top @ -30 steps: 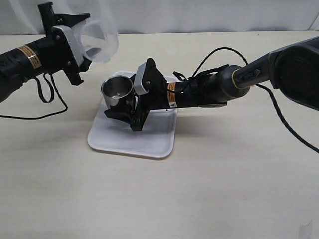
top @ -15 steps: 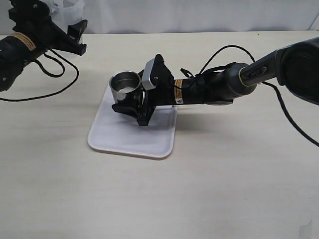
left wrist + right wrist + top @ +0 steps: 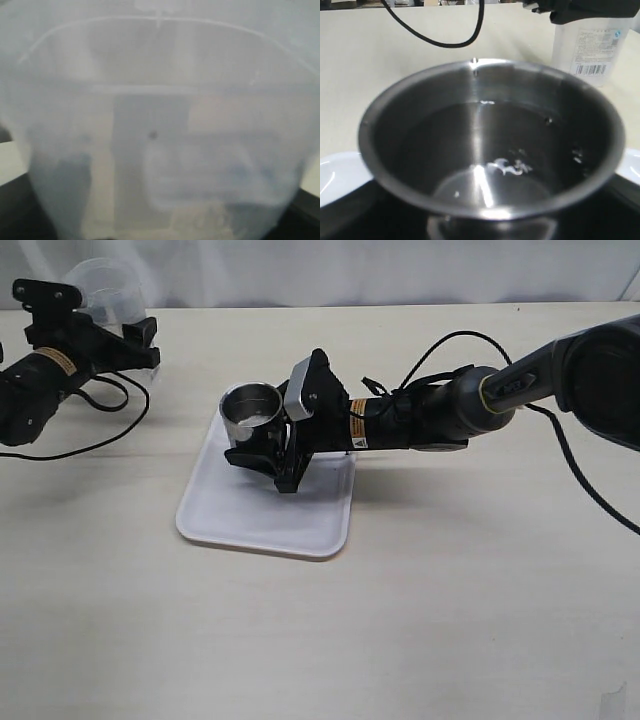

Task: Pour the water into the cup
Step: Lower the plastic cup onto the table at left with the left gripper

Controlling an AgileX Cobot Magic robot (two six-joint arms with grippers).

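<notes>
The shiny steel cup stands upright on the white tray, and my right gripper is shut on its lower wall. In the right wrist view the cup fills the frame, with a small amount of clear water lying at its bottom and droplets on the inner wall. My left gripper is at the far back left, shut on the translucent plastic beaker, which is upright. The beaker fills the left wrist view and hides all but the edges of the jaws in the lower corners.
The beaker with its barcode label shows behind the cup in the right wrist view, well apart from it. Black cables lie on the table by the left arm, and another trails from the right arm. A white backdrop closes the far edge.
My left arm has swung the beaker from its tilt near the cup away to the far back left and set it upright. The right gripper with the cup shifted slightly, then stayed still.
</notes>
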